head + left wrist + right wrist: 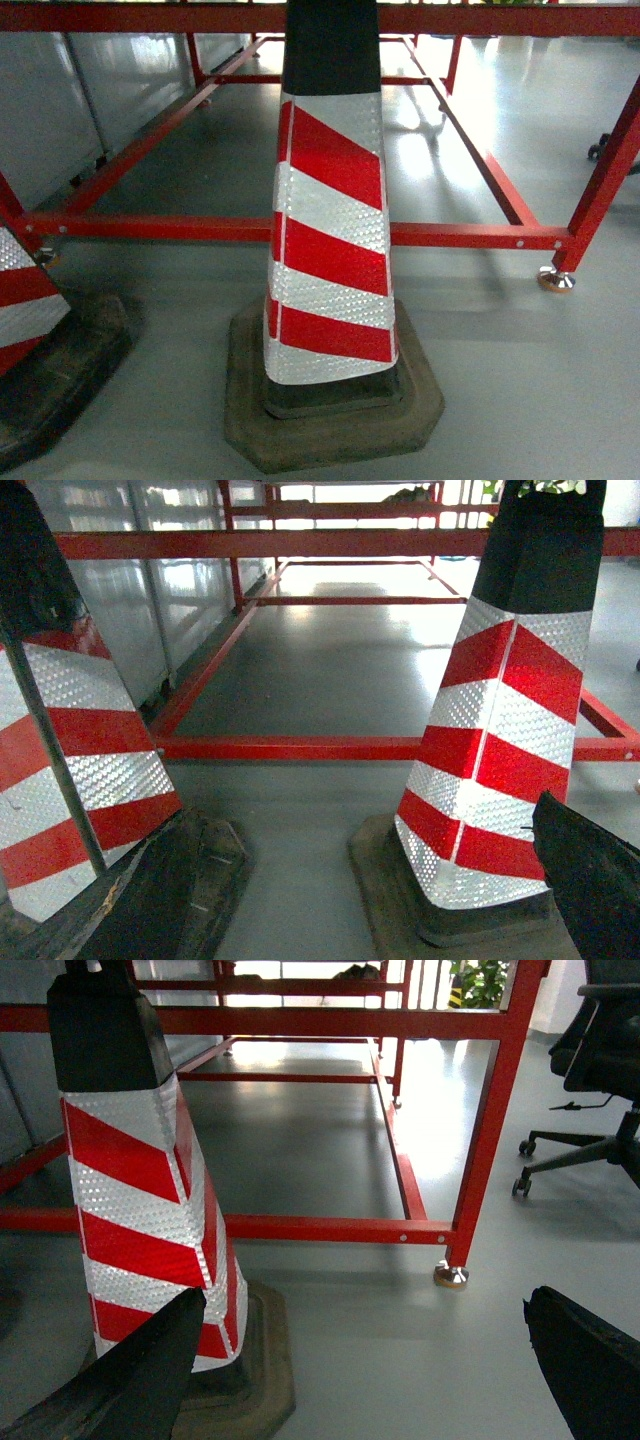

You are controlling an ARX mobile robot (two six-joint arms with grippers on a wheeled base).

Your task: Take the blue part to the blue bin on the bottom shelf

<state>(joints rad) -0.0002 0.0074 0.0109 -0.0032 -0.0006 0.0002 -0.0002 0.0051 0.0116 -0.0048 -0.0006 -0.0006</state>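
The blue part, the blue bin and the bottom shelf are out of view in all three views. My left gripper [350, 880] is open over bare grey floor. One dark finger [590, 880] shows at the lower right of the left wrist view, and the other blends with a dark cone base at the lower left. My right gripper [365, 1345] is open, with its two black fingers [130, 1380] wide apart and floor and part of a striped cone in view between them. Neither gripper appears in the head view.
A red-and-white striped traffic cone [330, 230] on a dark base stands right in front, and a second cone [25, 300] is at the left. A red steel frame [150, 228] with a low crossbar and a levelling foot [555, 280] lies behind them. An office chair [600, 1080] is at the right.
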